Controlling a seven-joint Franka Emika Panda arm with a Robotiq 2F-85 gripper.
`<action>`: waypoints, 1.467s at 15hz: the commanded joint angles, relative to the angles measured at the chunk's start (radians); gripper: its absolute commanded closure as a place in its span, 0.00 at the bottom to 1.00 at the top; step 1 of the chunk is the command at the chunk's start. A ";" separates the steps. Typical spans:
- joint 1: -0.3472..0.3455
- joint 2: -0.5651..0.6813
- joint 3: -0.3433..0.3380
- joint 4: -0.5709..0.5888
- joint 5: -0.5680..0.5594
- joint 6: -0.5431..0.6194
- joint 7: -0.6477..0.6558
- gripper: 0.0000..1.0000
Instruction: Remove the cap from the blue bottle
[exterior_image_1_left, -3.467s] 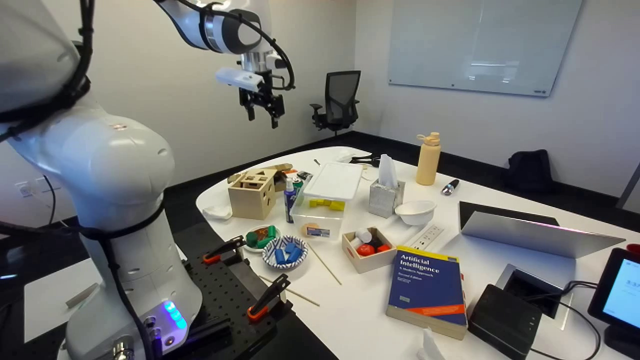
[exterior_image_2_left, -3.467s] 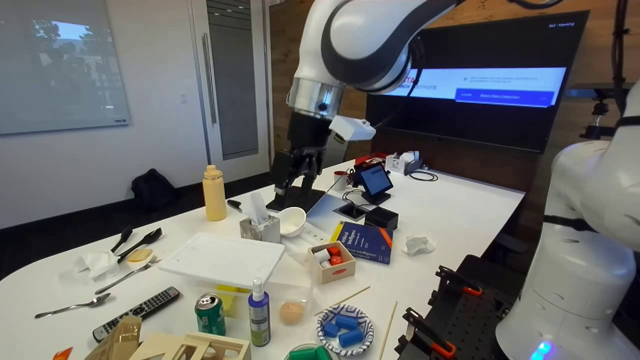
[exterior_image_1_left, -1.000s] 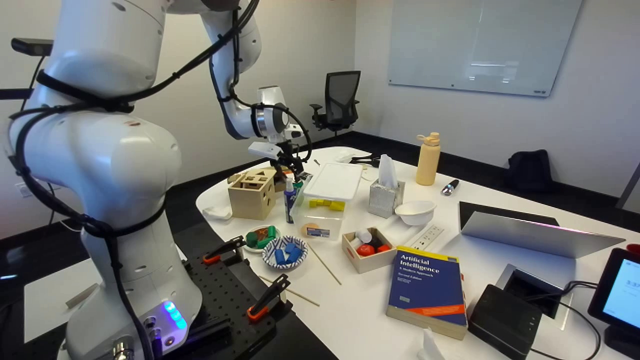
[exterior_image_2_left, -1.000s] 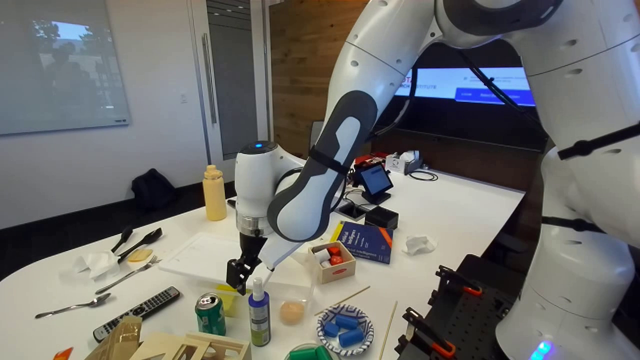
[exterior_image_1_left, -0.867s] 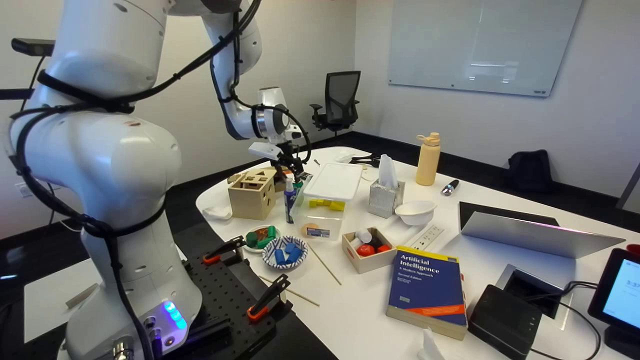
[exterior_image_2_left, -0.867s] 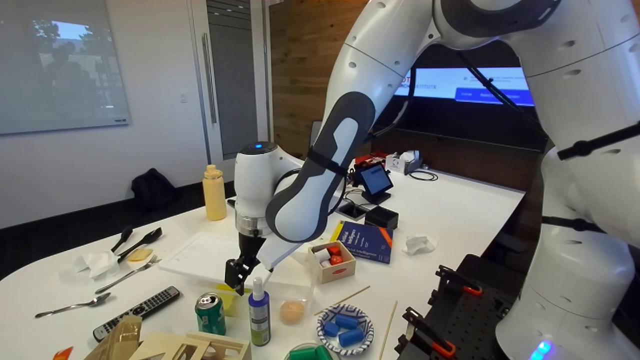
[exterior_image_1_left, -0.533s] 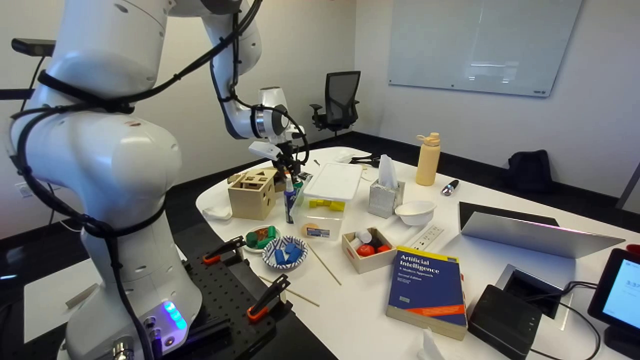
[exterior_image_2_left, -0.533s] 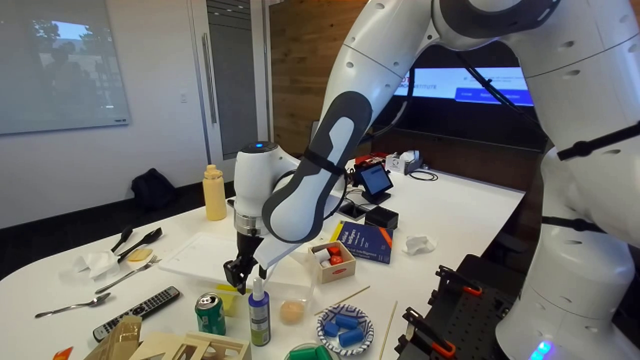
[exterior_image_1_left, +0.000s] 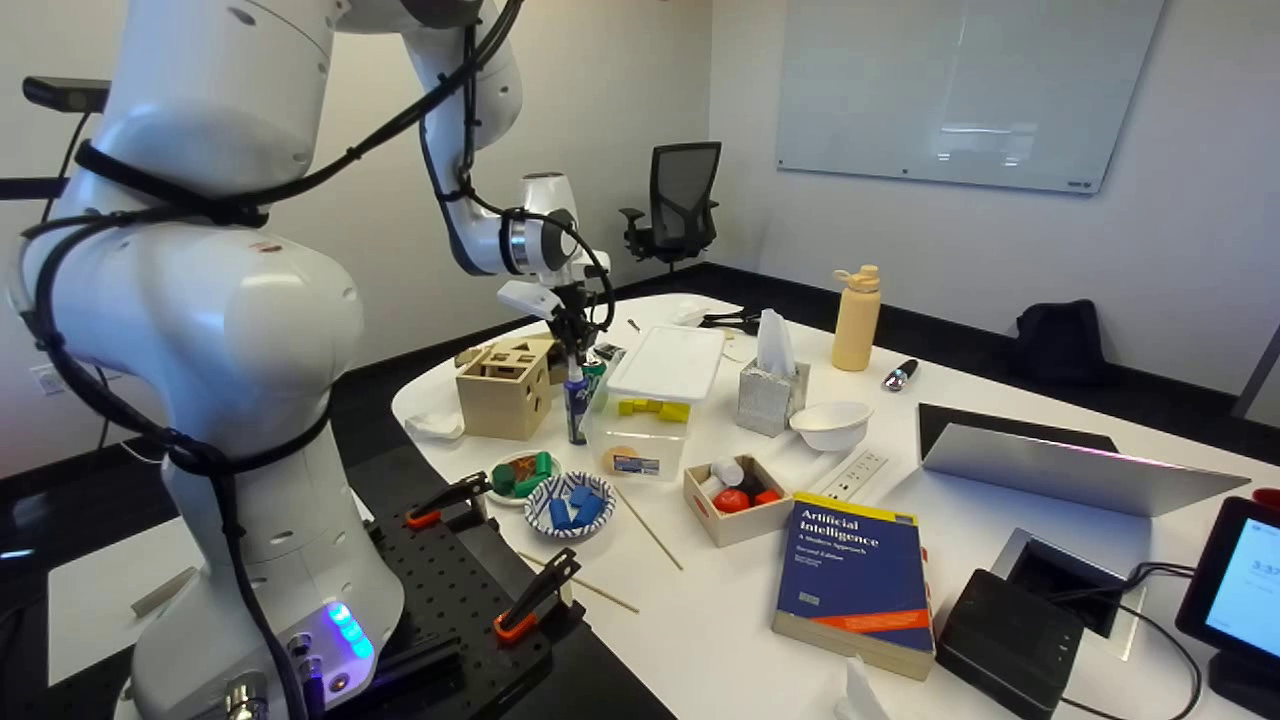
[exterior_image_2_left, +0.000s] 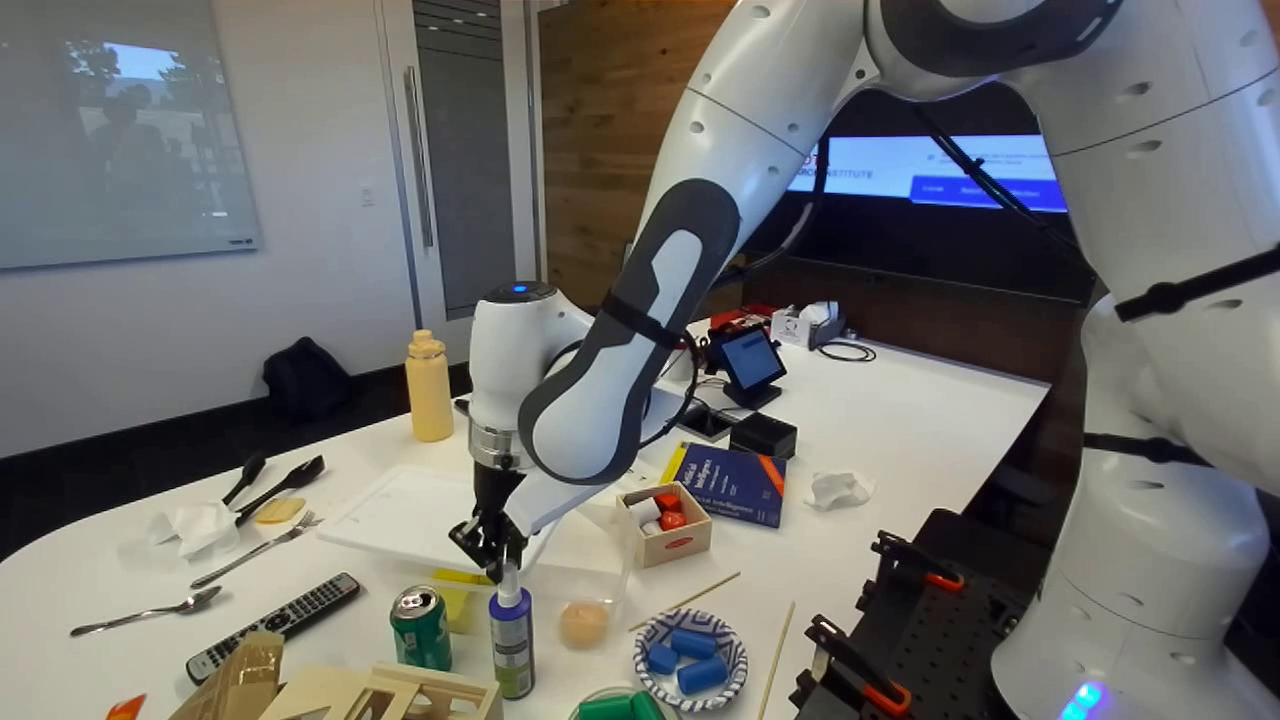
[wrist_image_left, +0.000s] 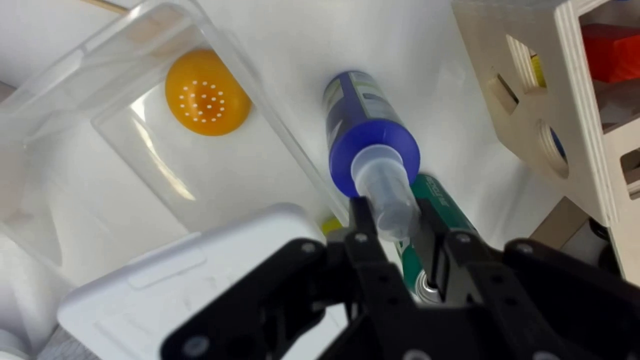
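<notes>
The blue bottle (wrist_image_left: 345, 155) stands on the table, topped by a slim translucent whitish cap (wrist_image_left: 382, 175). It shows in both exterior views, as a blue bottle (exterior_image_1_left: 577, 405) and as a blue bottle (exterior_image_2_left: 512, 640). From above, my gripper (wrist_image_left: 392, 209) has its two fingers on either side of the cap's upper part, shut on it. In an exterior view the gripper (exterior_image_2_left: 505, 572) sits right at the top of the bottle, where the fingers partly hide the cap (exterior_image_2_left: 509, 588). The cap is still seated on the bottle.
A green can (exterior_image_2_left: 420, 630) stands close beside the bottle. On its other side is a clear plastic bin (exterior_image_1_left: 607, 445) under a white lid (exterior_image_1_left: 668, 362). A wooden shape box (exterior_image_1_left: 505, 395) is nearby. A patterned bowl (exterior_image_1_left: 537, 518) holds blue blocks.
From high above the table the gripper has come down to the bottle. Over the last second its jaws have closed on the cap, and the bottle has shifted slightly.
</notes>
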 joint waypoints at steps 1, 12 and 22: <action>0.006 -0.039 -0.008 -0.014 0.033 -0.029 -0.035 0.94; 0.009 -0.136 0.014 0.001 0.015 -0.088 -0.068 0.94; 0.104 -0.137 0.014 -0.130 -0.063 -0.035 0.053 0.94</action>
